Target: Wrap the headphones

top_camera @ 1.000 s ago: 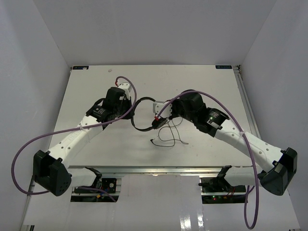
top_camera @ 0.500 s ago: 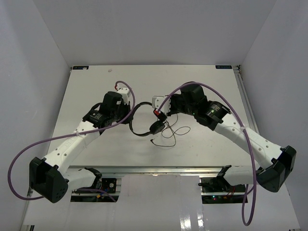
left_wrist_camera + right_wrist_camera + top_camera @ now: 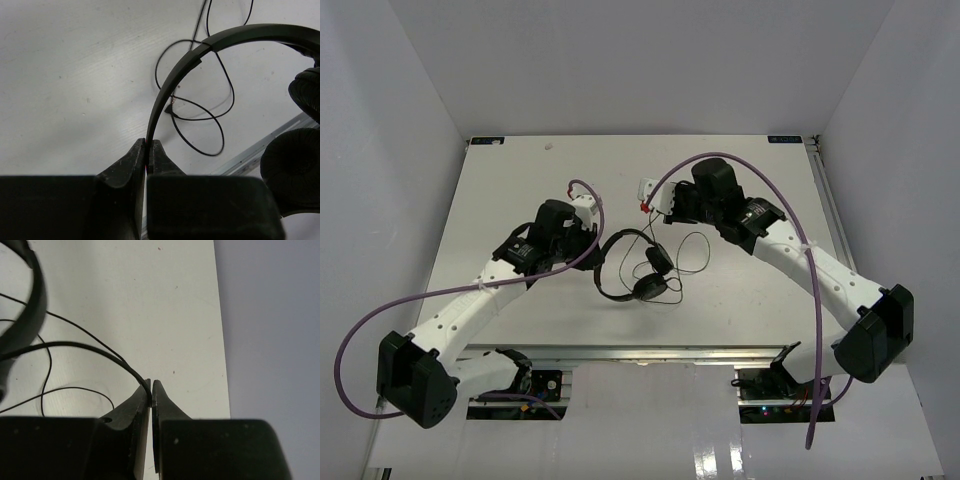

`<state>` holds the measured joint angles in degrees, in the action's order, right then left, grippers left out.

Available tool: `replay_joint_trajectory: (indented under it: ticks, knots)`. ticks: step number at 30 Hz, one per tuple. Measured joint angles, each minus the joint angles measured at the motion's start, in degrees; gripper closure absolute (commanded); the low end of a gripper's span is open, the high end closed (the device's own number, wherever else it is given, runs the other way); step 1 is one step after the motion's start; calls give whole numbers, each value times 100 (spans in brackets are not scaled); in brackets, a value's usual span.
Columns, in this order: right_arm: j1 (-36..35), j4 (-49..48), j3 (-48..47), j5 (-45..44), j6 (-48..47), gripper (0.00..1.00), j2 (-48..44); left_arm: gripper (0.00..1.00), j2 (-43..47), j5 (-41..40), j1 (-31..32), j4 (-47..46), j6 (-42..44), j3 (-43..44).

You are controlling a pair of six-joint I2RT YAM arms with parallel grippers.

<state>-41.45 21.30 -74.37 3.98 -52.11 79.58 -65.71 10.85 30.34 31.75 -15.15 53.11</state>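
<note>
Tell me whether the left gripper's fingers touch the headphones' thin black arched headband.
Touching. The left wrist view shows the left gripper's fingers clamped on the headband, no gap between.

White table (image 3: 520, 190), matte, a few tiny specks. Small mark (image 3: 549, 146) near the far left corner. Blue tag (image 3: 488, 140) at the far left corner, second blue tag (image 3: 783, 138) at the far right corner. Metal rail (image 3: 650, 352) runs along the near edge. Plain white walls (image 3: 640, 60) on three sides.

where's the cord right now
In the top view the cord loops over the middle of the table, just right of the earcups, and runs to the right gripper, which pinches it.
</note>
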Motion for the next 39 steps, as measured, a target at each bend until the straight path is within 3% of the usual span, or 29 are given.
replay_joint_trajectory:
  ticks: [16,29,39]
  knots:
    - [422,-24,-10,1279,795,92,257,100,564,676,23,-34,-103,-183]
    - [532,-424,-116,649,1867,92,935,100,467,1065,81,-66,-266,-206]
    - [956,-663,173,1053,2461,92,924,100,665,1141,91,-154,-437,-206]
